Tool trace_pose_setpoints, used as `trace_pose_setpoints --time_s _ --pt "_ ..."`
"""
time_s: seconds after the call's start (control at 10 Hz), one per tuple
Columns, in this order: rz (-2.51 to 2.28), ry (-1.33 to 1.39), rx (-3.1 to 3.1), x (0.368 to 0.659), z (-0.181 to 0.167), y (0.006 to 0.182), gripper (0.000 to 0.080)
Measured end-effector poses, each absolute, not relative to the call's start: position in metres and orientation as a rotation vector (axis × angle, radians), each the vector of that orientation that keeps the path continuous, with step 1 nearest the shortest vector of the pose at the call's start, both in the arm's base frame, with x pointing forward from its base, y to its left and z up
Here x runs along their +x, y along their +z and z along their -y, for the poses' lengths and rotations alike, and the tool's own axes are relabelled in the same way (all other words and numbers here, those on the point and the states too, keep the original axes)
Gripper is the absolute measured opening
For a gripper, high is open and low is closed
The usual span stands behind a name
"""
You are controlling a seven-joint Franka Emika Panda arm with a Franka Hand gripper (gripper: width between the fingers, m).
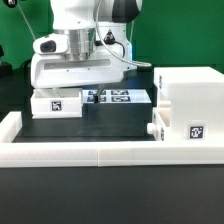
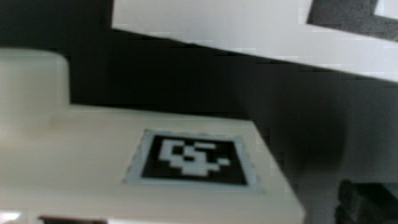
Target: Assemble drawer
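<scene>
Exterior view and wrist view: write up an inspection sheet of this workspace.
Surface: black table top, fenced by a long low white border wall.
Job's things: tall white drawer housing at the exterior view's right, tag facing the camera; one small white tray at the exterior view's left, under the arm; a small white part sits against the housing's base, possibly another tray. The wrist view shows a tagged white face up close.
Clutter: nothing seen.
Grippers: gripper hangs low over the small tray; fingers open.
Cables: dark cable beside the arm.
Surroundings: marker board flat mid-table; green backdrop.
</scene>
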State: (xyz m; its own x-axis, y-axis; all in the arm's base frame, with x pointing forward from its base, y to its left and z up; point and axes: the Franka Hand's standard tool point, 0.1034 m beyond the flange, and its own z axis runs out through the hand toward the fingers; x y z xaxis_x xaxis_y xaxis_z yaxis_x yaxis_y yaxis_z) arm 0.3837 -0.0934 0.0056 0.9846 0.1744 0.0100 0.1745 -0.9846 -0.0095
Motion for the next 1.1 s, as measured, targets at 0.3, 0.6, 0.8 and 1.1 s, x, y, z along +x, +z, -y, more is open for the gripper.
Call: trace_pose_setpoints --time_s 0.3,0.6,0.8,1.1 --pt "0.276 -0.024 -3.121 0.3848 0.0934 0.0055 0.0454" --pt "0.276 -0.024 -3.121 0.3848 0.0934 0.0055 0.0118" --pt "0.276 -0.024 -3.121 0.3848 0.0933 0.0055 0.0042" --pt "0.276 -0.024 -3.121 0.3848 0.0933 0.0055 0.0042"
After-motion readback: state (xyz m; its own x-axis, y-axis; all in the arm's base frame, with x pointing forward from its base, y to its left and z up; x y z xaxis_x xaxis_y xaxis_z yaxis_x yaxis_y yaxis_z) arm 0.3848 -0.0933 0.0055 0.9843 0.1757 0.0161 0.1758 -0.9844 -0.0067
